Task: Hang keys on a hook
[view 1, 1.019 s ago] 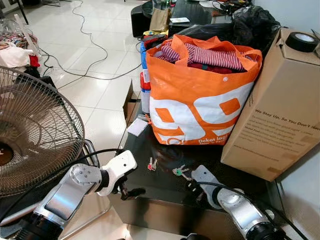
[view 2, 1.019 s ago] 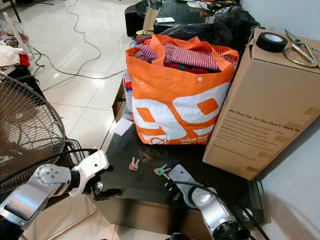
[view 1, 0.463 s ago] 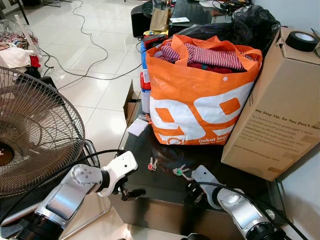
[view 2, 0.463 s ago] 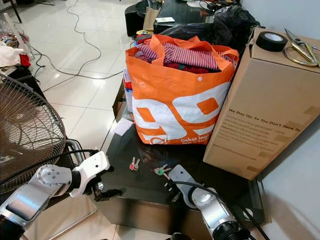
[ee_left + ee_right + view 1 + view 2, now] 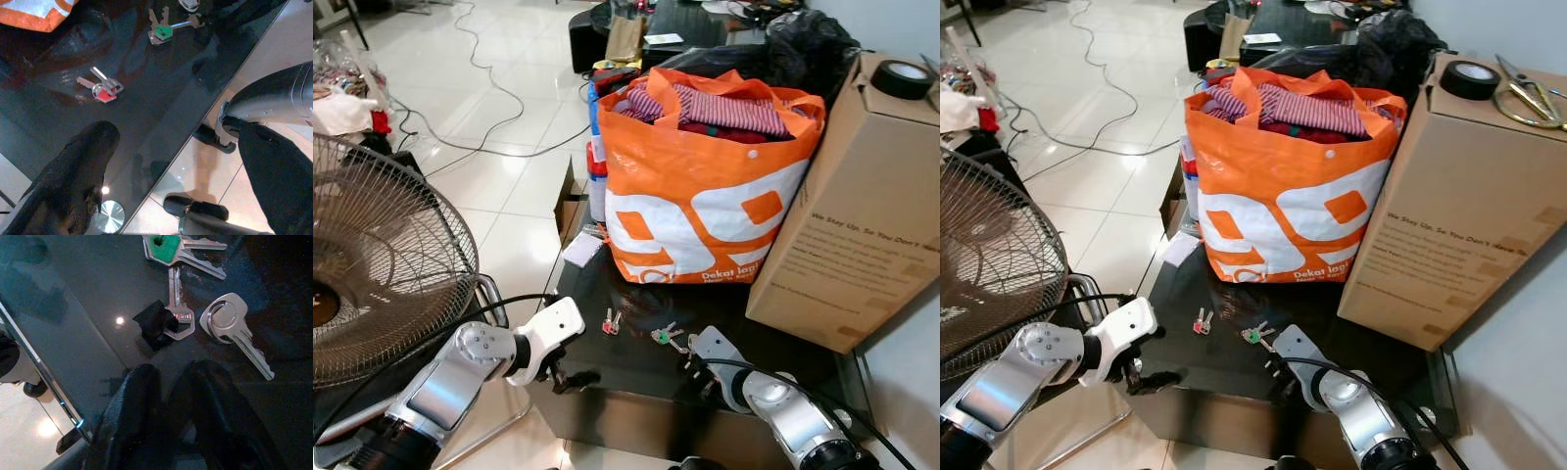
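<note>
Two bunches of keys lie on the black glass table (image 5: 607, 364). The keys with a red tag (image 5: 611, 320) are on the left and the keys with a green tag (image 5: 664, 336) are on the right. My right gripper (image 5: 694, 364) is slightly open and hovers low over the table just in front of the green-tagged keys (image 5: 168, 246). A key with a black tag (image 5: 172, 319) and a plain silver key (image 5: 230, 328) lie right before its fingertips. My left gripper (image 5: 572, 376) is open at the table's front left edge, short of the red-tagged keys (image 5: 100, 88).
An orange bag (image 5: 705, 186) full of clothes stands at the back of the table. A tall cardboard box (image 5: 847, 225) on the right carries a tape roll (image 5: 903, 80) and scissors (image 5: 1528, 96). A fan (image 5: 382, 255) is on the left, and cables (image 5: 489, 88) cross the tiled floor.
</note>
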### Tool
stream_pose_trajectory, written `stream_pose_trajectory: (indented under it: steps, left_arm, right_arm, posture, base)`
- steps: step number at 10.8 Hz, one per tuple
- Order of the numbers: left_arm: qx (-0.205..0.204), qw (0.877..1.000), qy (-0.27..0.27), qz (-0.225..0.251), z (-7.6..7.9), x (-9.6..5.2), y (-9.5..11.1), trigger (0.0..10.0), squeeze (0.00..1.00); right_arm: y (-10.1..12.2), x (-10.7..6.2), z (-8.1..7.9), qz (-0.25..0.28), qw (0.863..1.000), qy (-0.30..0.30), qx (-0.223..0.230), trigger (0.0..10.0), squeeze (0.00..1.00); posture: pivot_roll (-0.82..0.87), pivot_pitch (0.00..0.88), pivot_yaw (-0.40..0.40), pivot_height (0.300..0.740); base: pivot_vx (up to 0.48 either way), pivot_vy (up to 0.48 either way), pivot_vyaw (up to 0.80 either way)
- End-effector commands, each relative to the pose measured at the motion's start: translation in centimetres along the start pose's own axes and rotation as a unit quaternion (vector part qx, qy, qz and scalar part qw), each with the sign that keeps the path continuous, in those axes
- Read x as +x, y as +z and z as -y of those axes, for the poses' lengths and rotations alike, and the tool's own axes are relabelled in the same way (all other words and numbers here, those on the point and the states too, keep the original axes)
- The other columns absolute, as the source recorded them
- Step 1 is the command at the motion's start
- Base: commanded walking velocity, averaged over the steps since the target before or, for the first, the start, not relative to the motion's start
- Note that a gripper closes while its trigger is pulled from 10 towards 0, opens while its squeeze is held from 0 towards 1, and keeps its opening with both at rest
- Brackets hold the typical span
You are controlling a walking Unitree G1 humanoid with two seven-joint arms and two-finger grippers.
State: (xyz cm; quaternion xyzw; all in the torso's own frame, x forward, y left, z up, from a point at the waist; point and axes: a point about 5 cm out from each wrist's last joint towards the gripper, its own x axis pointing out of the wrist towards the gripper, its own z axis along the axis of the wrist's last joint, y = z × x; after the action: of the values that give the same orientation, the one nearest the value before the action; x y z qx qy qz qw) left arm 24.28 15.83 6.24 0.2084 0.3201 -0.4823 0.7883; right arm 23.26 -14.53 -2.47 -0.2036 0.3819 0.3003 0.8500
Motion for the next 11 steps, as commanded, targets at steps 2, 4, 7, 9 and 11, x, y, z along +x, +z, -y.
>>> stream_pose_trajectory:
  steps: [2,4,7,9,11]
  left_arm:
    - [0.011,1.000,-0.002,0.000,-0.19,0.11,0.38,10.0,0.00]
    - [0.012,1.000,-0.004,0.000,-0.18,0.15,0.47,10.0,0.00]
    - [0.012,1.000,-0.004,0.002,-0.27,0.22,0.65,10.0,0.00]
    - [0.012,1.000,-0.003,0.003,-0.24,0.20,0.68,10.0,0.00]
    - [0.011,1.000,-0.002,0.003,-0.28,0.12,0.69,10.0,0.00]
  right_arm:
    - [0.05,0.52,-0.30,-0.015,1.000,-0.013,0.003,10.0,0.00]
    - [-0.04,0.58,0.01,-0.022,0.999,-0.023,0.009,3.6,0.00]
    - [-0.02,0.61,-0.01,-0.016,0.999,-0.015,0.024,0.0,0.00]
    - [0.15,0.71,-0.22,-0.010,0.999,-0.009,0.029,0.0,0.00]
    - [0.44,0.82,-0.08,-0.004,0.999,-0.011,0.036,0.0,0.00]
  posture:
    - [-0.17,0.000,0.037,0.740]
    - [-0.17,0.000,0.039,0.740]
    - [-0.17,0.000,0.038,0.740]
    - [-0.17,0.000,0.035,0.740]
    - [-0.17,0.000,0.029,0.740]
  base:
    - [0.000,0.000,0.00]
    - [0.000,0.000,0.00]
    - [0.000,0.000,0.00]
    - [0.000,0.000,0.00]
    - [0.000,0.000,0.00]
